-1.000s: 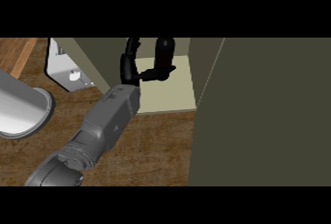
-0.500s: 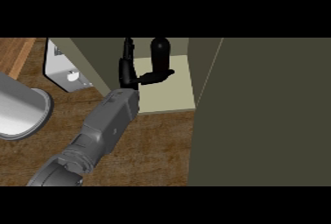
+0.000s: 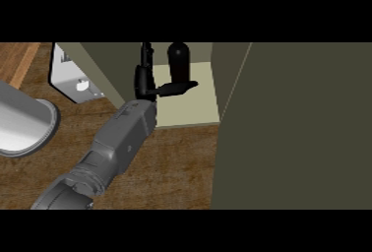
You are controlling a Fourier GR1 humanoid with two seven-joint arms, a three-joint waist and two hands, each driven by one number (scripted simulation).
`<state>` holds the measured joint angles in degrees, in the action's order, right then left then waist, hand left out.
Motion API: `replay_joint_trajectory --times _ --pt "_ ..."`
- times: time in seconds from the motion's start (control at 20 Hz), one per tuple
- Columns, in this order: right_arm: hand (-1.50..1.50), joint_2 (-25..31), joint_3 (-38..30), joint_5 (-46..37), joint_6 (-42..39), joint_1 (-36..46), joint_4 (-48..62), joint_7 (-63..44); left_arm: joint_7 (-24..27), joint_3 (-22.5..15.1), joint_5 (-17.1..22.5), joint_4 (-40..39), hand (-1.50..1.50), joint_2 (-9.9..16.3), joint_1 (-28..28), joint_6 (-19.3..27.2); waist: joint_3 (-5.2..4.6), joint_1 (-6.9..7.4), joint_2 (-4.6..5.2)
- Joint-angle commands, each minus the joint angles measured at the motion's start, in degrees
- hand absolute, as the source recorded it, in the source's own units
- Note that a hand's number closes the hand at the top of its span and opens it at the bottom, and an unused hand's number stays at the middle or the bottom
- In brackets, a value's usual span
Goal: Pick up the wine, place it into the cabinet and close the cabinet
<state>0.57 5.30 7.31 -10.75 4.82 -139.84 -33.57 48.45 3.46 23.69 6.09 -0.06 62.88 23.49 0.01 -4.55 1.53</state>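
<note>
Reaching into the cabinet [image 3: 196,106], we see our left hand [image 3: 149,81] released beside the wine [image 3: 177,64]; the door [image 3: 298,128] stands alongside.

Over the last second the left hand [image 3: 156,88] opened: fingers [image 3: 144,61] straightened off the wine bottle [image 3: 177,61], thumb out beneath it. Bottle now stands upright in the cabinet [image 3: 196,106], apparently free of the hand; contact unclear.

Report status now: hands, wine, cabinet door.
Left hand open beside wine bottle, bottle upright inside cabinet. Right hand not visible. Cabinet door open.
</note>
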Motion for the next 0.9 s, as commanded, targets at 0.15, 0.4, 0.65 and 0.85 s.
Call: replay_joint_trajectory --times 0.15,0.4,0.65,0.85 --pt "-1.5 -0.55 1.34 1.47 0.46 -1.74 -1.19 0.77 1.49 -0.22 -0.87 -0.62 -1.5 1.16 -3.13 -6.18 -0.09 1.11 -0.18" --pt "-1.5 0.58 -0.24 2.63 1.03 1.53 -1.14 -1.97 2.94 -0.4 0.1 -0.71 -1.5 0.06 -3.57 -4.94 -0.09 0.65 -0.29" --pt "-1.5 0.5 2.41 2.53 0.88 0.43 -3.6 -4.08 1.52 0.92 3.22 -0.1 -1.5 0.06 -1.73 -6.65 -0.12 -0.57 -0.38" --pt "-1.5 -0.53 3.91 0.24 1.85 -0.88 -1.56 -0.98 3.47 -0.41 4.31 0.52 -1.5 0.06 -4.63 -9.88 -0.09 0.64 -0.77"
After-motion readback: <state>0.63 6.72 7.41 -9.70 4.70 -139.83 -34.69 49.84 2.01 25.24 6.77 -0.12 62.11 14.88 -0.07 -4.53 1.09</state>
